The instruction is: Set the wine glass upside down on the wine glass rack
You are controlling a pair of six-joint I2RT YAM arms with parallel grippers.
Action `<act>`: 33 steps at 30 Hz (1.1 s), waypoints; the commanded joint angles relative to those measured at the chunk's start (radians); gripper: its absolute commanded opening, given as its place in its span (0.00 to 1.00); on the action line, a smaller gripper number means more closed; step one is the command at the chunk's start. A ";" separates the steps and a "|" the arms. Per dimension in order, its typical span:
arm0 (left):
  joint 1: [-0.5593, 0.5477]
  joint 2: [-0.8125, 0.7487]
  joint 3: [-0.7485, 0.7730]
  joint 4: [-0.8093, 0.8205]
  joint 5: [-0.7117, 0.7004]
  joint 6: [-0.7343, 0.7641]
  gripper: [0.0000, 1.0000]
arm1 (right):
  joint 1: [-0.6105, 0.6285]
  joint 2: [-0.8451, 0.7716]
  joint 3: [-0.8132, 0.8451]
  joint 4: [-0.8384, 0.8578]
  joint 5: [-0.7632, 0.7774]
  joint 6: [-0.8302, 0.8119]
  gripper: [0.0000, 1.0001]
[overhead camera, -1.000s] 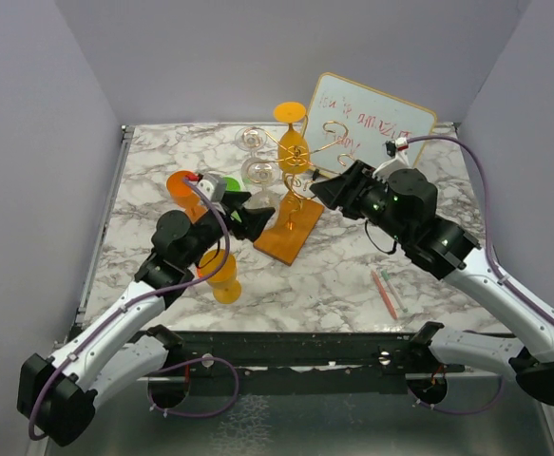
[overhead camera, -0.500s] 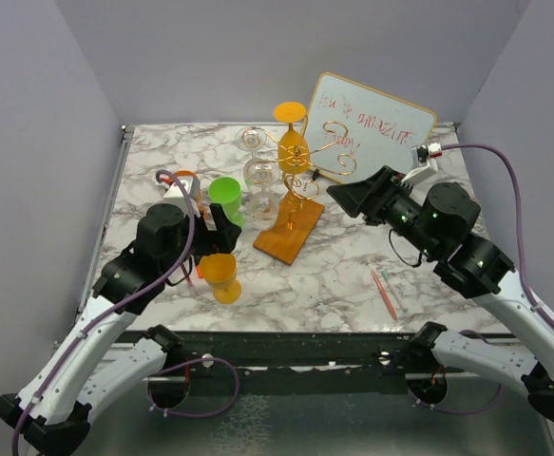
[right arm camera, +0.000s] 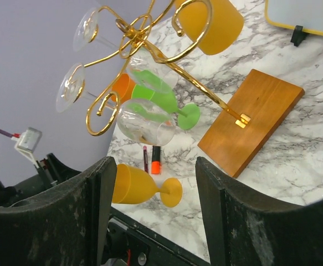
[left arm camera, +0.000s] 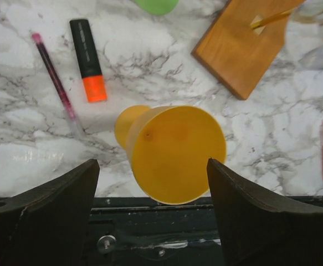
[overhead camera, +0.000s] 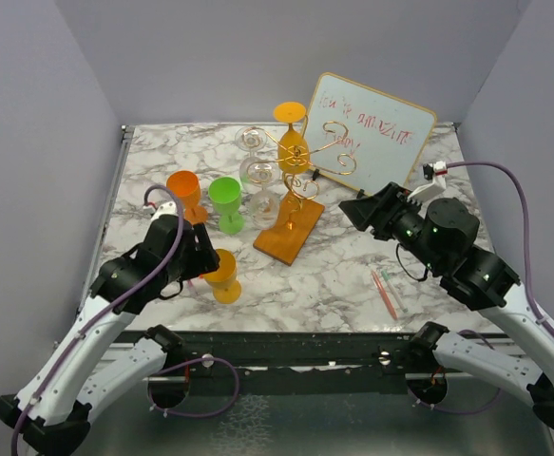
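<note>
We bring the left arm down to the yellow glass; left fingers [left arm camera: 50, 210] hang apart over it, right fingers [right arm camera: 50, 221] apart, empty

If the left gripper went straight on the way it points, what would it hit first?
Most likely the amber wine glass, dead ahead of the left gripper and framed by its open jaws; distance is unclear.

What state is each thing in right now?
yellow glass: upright, unheld
left gripper: open above yellow glass
right gripper: open, empty
green glass: upright
orange glass: upright
hung amber glass: upside down on wine glass rack
clear glasses: hung upside down
whiteboard: written on
</note>
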 commanded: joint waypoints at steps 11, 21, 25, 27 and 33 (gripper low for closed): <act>-0.001 0.129 -0.138 0.027 0.059 -0.041 0.33 | -0.003 -0.009 -0.022 -0.038 0.087 -0.009 0.64; -0.001 0.099 -0.098 0.168 0.325 0.024 0.00 | -0.003 -0.017 -0.018 -0.099 0.169 0.041 0.64; -0.001 0.063 -0.092 0.352 0.523 0.029 0.00 | -0.003 -0.046 0.022 -0.151 0.274 0.032 0.65; -0.001 0.071 -0.062 0.391 0.579 0.058 0.00 | -0.003 -0.074 0.026 -0.136 0.283 0.009 0.66; 0.000 0.112 0.044 0.526 0.715 0.119 0.00 | -0.003 -0.144 0.026 -0.052 0.238 -0.109 0.70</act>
